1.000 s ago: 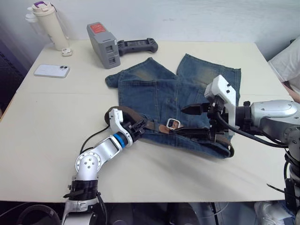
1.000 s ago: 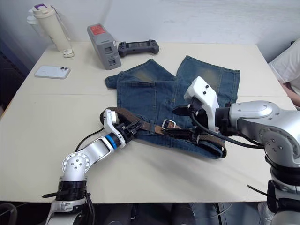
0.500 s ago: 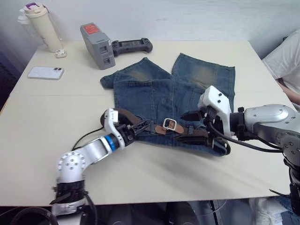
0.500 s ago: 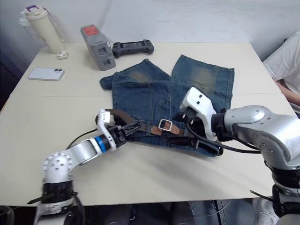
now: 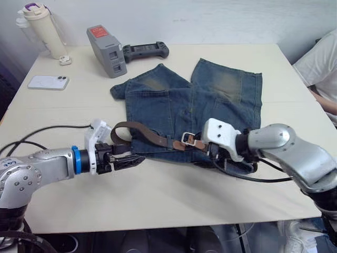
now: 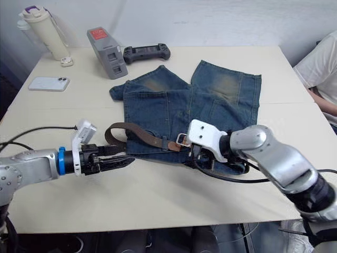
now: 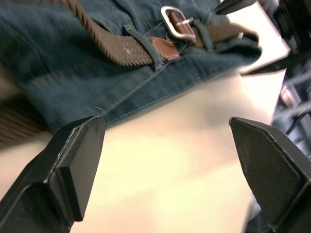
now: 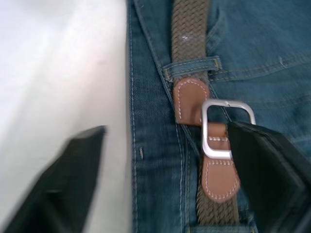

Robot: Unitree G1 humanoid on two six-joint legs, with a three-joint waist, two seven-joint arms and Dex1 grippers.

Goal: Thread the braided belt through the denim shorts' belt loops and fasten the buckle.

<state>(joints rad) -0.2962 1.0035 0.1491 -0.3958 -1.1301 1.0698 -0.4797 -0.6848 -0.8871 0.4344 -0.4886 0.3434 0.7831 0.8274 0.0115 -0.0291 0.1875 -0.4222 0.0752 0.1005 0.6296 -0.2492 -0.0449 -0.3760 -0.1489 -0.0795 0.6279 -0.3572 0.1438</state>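
While both arms rest low over the worktop, findings run as follows.
Left gripper: fingers parted, holding nothing, just off the shorts' waistband near the front edge.
Braided belt: runs along the waistband through the belt loops; a slack bend loops out beyond the shorts' left side.
Denim shorts: flat at mid-worktop, legs toward the far edge.
Buckle: on the waistband, tan leather tip passed through the frame.
Right gripper: fingers spread, empty, straddling the buckle.
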